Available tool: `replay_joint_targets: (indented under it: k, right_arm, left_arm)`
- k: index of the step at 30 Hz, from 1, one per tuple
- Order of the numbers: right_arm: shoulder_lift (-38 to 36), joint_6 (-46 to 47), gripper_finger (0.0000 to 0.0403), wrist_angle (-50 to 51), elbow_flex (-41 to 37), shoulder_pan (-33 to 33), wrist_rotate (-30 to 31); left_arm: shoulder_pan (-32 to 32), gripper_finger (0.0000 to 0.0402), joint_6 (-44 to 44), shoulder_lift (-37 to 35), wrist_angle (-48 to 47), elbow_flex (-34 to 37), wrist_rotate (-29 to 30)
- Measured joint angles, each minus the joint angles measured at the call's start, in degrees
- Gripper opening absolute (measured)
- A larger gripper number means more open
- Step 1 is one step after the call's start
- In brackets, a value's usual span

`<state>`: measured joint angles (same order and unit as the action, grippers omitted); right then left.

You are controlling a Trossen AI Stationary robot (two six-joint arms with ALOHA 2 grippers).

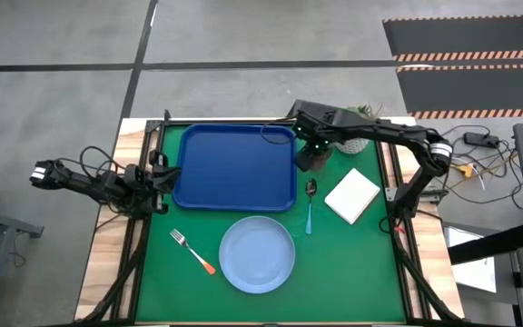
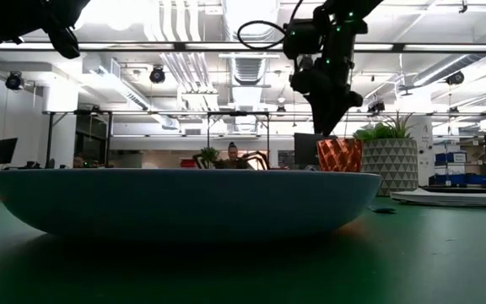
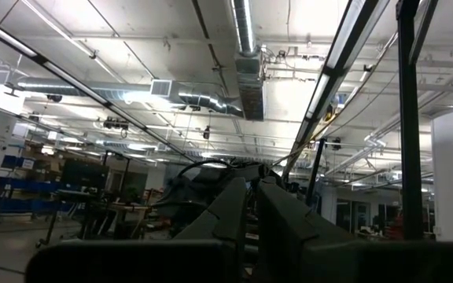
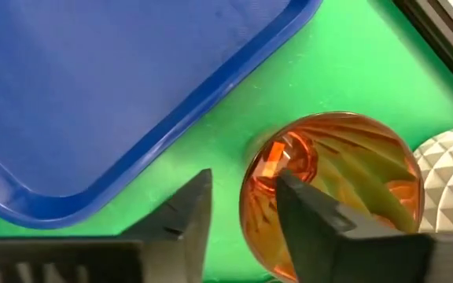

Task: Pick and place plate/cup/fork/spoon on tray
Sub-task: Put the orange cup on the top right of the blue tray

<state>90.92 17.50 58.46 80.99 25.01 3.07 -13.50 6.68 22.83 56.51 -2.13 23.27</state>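
Note:
The red-brown cup [image 4: 344, 181] stands upright on the green mat just off the blue tray's [image 1: 234, 166] far right corner. My right gripper [image 4: 242, 206] is over the cup, pointing down and open, with one finger above the cup's opening and one above the mat, toward the tray. The pale-blue plate [image 1: 257, 254] lies near the front. The fork [image 1: 193, 252] lies to its left. The spoon [image 1: 310, 204] lies right of the tray. My left gripper [image 3: 250, 200] is shut and empty, pointing up, at the table's left edge. My right gripper is above the cup's wall on its tray side [image 4: 250, 196]. Green mat shows between the outer finger [image 4: 189, 212] and the wall. The inner finger [image 4: 305, 208] is still above the rim, not touching the wall. The cup [image 2: 338, 154] stands on the mat.
A white pot with a green plant [image 1: 357, 141] stands right beside the cup, on its far right side. A small white box [image 1: 352, 195] lies right of the spoon. The tray's floor is bare.

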Motion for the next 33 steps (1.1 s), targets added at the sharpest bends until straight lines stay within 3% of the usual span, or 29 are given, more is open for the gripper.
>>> replay_joint_targets:
  k: [8,14,29,33]
  right_arm:
    - [0.4,0.5,0.0175,-0.2,-0.4,-0.1,1.4]
    - [0.4,0.9,0.0162,-0.6,-1.9,-0.1,4.4]
    - [0.4,1.2,0.0157,-3.9,-6.0,-0.1,4.4]
    - [0.4,1.3,0.0135,-3.9,-6.0,-0.1,4.2]
  left_arm:
    - [0.0,0.0015,0.1,-0.1,0.0,0.0,0.0]
    - [0.0,0.0015,0.1,-0.1,0.0,0.0,0.0]
    - [0.0,0.0015,0.1,-0.1,0.0,0.0,0.0]
    - [0.0,0.0015,0.1,-0.1,0.0,0.0,0.0]
